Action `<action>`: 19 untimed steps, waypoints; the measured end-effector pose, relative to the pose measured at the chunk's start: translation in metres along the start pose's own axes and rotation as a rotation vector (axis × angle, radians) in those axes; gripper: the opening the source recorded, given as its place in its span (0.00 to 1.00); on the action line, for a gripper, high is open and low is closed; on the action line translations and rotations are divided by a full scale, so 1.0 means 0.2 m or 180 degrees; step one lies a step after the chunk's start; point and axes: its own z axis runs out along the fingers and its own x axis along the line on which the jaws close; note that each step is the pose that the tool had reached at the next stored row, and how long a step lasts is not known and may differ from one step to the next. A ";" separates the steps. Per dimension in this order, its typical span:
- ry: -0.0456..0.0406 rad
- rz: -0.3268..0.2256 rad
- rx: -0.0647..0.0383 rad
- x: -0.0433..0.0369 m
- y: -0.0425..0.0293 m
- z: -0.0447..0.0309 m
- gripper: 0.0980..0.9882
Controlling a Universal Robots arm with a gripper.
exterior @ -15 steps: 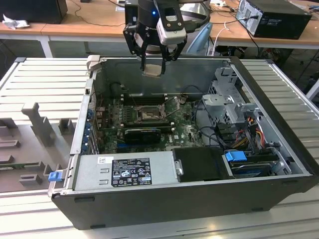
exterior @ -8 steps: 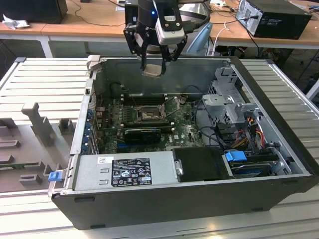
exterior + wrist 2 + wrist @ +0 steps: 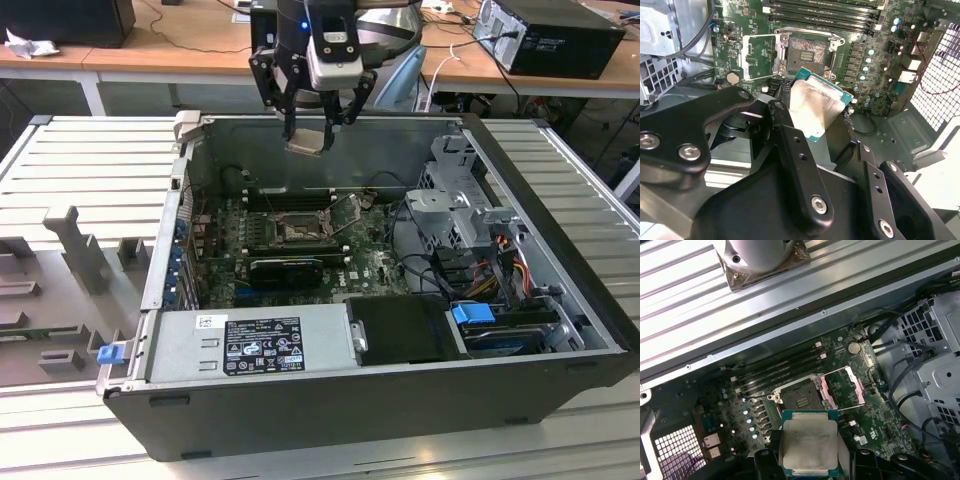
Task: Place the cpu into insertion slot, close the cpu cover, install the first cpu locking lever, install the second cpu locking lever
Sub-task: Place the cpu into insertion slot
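Note:
My gripper (image 3: 308,128) hangs above the inside of the open computer case (image 3: 330,400), shut on the cpu (image 3: 306,141), a flat silver-topped square chip with a green edge. Both wrist views show the cpu (image 3: 817,107) (image 3: 809,445) pinched between the black fingers (image 3: 790,135), well above the board. The insertion slot (image 3: 297,231) (image 3: 807,50) (image 3: 800,399) is a dark square socket on the green motherboard, lying bare. Beside the socket, the cpu cover (image 3: 757,57) (image 3: 842,387), a thin metal frame, stands swung open.
Inside the case are memory sticks (image 3: 285,195) behind the socket, a long black card (image 3: 285,268) in front of it, a power supply (image 3: 250,345) at the near wall and a drive cage (image 3: 465,215) with cables on the exterior view's right. Grey fixtures (image 3: 75,250) stand outside.

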 end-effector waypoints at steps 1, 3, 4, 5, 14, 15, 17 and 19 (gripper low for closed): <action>-0.0002 0.0031 -0.0001 0.000 0.000 0.000 0.48; -0.0006 0.0068 -0.0001 0.000 0.000 0.000 0.48; -0.0007 0.0082 -0.0001 0.000 0.000 0.000 0.48; -0.0008 0.0095 -0.0002 0.000 0.000 0.000 0.48; -0.0019 0.0224 -0.0004 0.000 0.000 0.000 0.48; -0.0020 0.0243 -0.0005 0.000 0.000 0.000 0.48; -0.0023 0.0274 -0.0005 0.000 0.000 0.000 0.48; -0.0025 0.0297 -0.0006 0.000 0.000 0.000 0.48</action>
